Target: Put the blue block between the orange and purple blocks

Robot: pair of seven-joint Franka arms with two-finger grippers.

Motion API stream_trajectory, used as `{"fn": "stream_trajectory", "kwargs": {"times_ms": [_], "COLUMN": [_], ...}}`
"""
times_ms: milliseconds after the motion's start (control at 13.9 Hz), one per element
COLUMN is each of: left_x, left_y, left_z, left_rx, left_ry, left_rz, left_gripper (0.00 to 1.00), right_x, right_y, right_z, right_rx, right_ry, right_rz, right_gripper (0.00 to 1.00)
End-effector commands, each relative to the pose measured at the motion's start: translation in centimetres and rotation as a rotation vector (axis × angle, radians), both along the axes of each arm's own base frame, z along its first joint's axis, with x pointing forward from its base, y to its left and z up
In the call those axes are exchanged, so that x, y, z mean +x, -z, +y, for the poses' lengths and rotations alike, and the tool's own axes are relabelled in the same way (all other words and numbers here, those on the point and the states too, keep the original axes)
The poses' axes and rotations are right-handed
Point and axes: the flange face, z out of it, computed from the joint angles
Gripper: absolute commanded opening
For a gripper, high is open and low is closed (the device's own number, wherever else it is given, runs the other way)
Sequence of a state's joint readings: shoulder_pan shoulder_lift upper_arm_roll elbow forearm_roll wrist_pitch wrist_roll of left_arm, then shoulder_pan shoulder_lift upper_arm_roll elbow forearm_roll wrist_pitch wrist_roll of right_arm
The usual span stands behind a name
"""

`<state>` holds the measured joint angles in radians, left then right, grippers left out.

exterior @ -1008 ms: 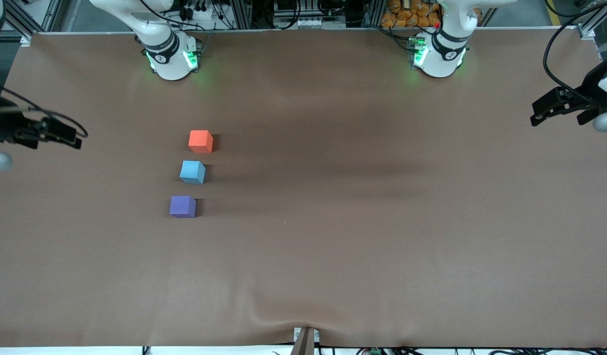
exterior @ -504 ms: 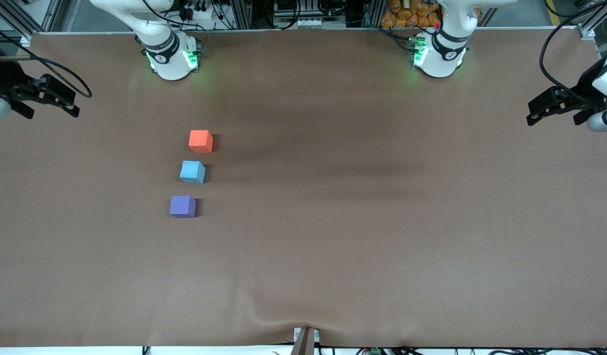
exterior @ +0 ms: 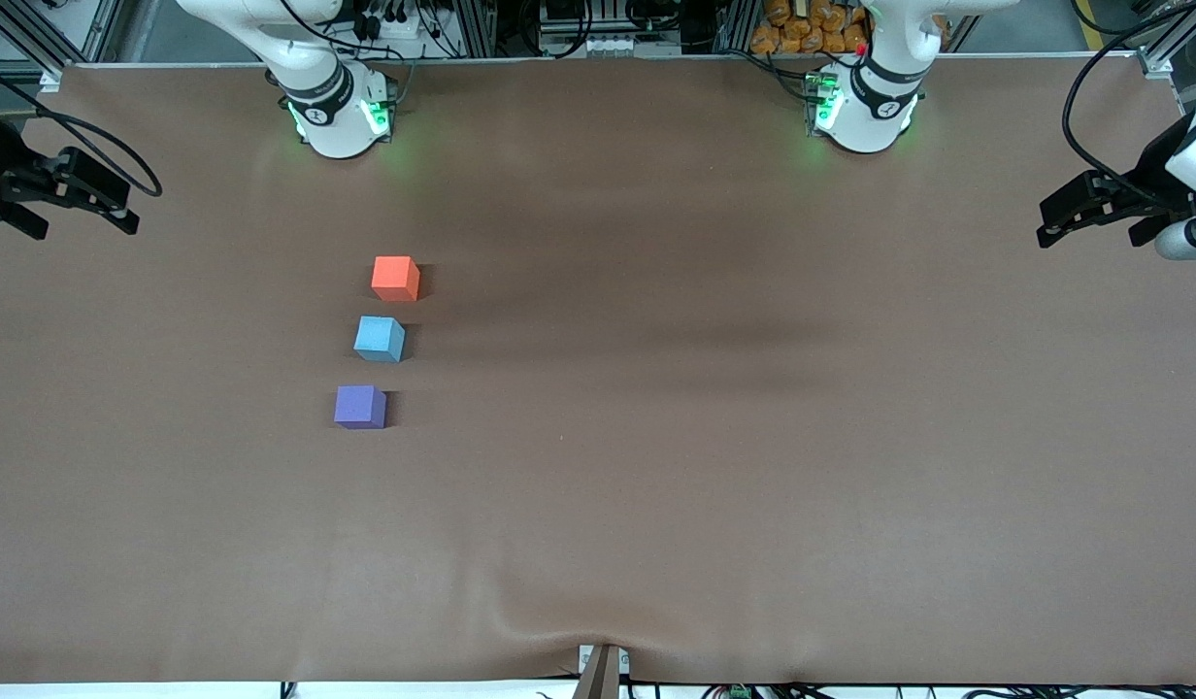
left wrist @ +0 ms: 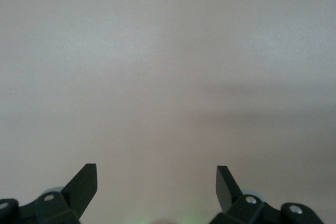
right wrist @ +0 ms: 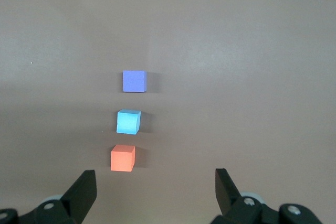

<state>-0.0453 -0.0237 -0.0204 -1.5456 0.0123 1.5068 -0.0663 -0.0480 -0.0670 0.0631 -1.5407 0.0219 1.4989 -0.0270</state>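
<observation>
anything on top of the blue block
Nothing. The blue block has a bare top face and sits on the table between the orange block and purple block. Its underside is hidden.

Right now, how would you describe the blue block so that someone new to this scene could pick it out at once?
On the brown table, toward the right arm's end, three small cubes sit in a short row, apart from one another. The blue block is the middle one, between the orange block and the purple block, and the only light sky-blue cube.
</observation>
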Motion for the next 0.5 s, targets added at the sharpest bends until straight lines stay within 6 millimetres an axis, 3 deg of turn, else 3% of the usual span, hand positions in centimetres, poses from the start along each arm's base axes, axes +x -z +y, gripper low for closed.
{"fn": "stream_trajectory", "kwargs": {"times_ms": [0,432], "left_x": [0.11,0.11], "left_y": [-0.49,-0.49], "left_z": [-0.15,-0.11], "left_rx": [0.003,0.014], "left_ry": [0.008,0.016], "left_rz": [0.003,0.003], "left_gripper": [1.0,1.0], "right_x": [0.39,0.13], "right_y": [-0.35,-0.14], "right_z": [-0.67,-1.35], "right_rx": [-0.007,-0.006], "right_ry": [-0.008,0.001], "right_rz": [0.013,0.037], "right_gripper": [1.0,1.0]}}
